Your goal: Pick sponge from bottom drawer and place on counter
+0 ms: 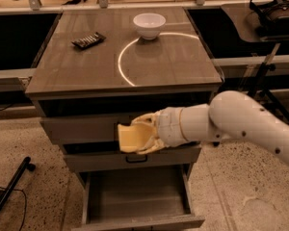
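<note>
My gripper [137,134] is shut on the pale-yellow sponge [130,137] and holds it in the air in front of the two upper drawer fronts, above the open bottom drawer [137,198]. The drawer's flat tray interior shows nothing in it. The white arm reaches in from the right. The glossy grey-brown counter [168,61] with its bright curved reflection lies above and behind the sponge.
A white bowl [149,25] stands at the counter's back middle. A dark wrapped bar [88,40] lies at its back left. A side table with black legs [260,18] holds a headset at right. A black pole lies on the floor at left [9,189].
</note>
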{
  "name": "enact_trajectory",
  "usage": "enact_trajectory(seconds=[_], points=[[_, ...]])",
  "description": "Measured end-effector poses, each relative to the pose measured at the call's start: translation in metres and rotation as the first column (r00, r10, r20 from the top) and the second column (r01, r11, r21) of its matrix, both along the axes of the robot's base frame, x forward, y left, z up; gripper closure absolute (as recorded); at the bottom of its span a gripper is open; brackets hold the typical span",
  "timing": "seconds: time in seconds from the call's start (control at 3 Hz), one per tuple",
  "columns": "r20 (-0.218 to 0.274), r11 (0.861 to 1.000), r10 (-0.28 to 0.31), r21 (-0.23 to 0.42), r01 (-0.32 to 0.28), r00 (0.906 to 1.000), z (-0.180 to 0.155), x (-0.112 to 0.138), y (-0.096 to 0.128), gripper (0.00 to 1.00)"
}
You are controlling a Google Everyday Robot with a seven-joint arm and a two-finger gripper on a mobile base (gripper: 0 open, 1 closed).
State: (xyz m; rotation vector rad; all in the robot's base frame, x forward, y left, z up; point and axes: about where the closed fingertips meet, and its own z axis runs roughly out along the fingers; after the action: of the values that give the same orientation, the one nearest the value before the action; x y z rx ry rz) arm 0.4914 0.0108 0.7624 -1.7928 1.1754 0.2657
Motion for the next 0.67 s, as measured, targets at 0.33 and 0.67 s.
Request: enact_trajectory(seconds=[0.33,0.67], points=[[-0.031,0.994,-0.083,0.062,0.085,0.996,0.0408,0.0251,-0.0284,1.0],[-0.031,0.994,-0.083,0.062,0.085,0.996,0.0408,0.0251,-0.0284,1.0]])
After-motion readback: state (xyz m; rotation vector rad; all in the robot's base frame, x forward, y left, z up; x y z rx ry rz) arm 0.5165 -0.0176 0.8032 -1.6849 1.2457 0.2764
